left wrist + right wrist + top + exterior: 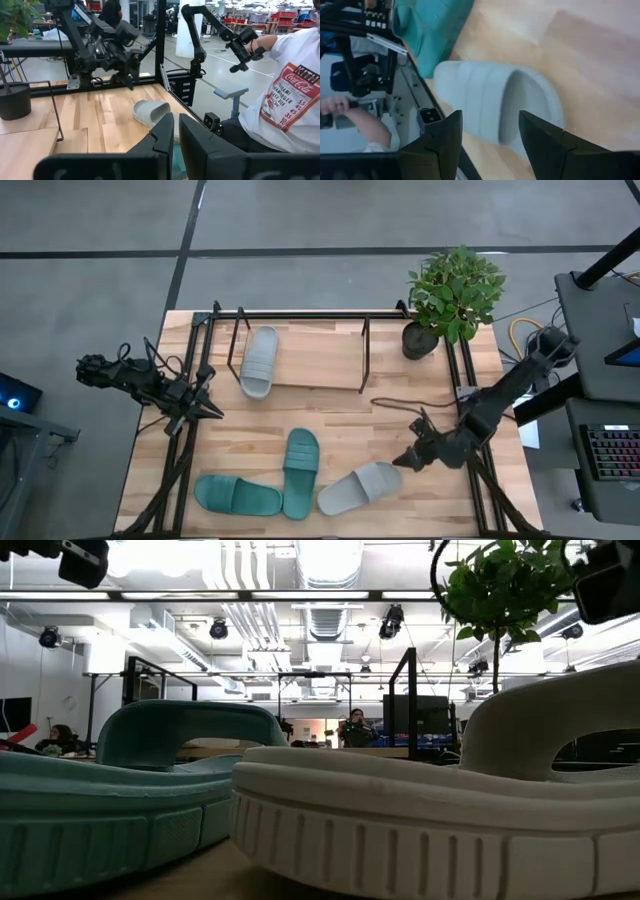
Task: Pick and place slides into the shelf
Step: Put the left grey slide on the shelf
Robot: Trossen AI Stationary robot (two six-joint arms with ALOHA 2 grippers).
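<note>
One light grey slide (258,360) lies on the wooden board of the black-tube shelf (300,314) at the table's far side. Two dark teal slides (300,472) (238,496) and a second light grey slide (360,488) lie sole down near the front edge. My right gripper (402,461) hangs open just right of that grey slide, slanting down toward it. In the right wrist view its fingers (490,145) stand apart, with the slide's strap (490,100) beyond them, untouched. My left gripper (207,409) is shut at the table's left edge, holding nothing.
A potted plant (452,295) stands at the far right corner, beside the shelf's right end. A dark cable (400,402) runs across the table behind my right arm. A person in a white shirt (287,90) sits beyond the table's near side.
</note>
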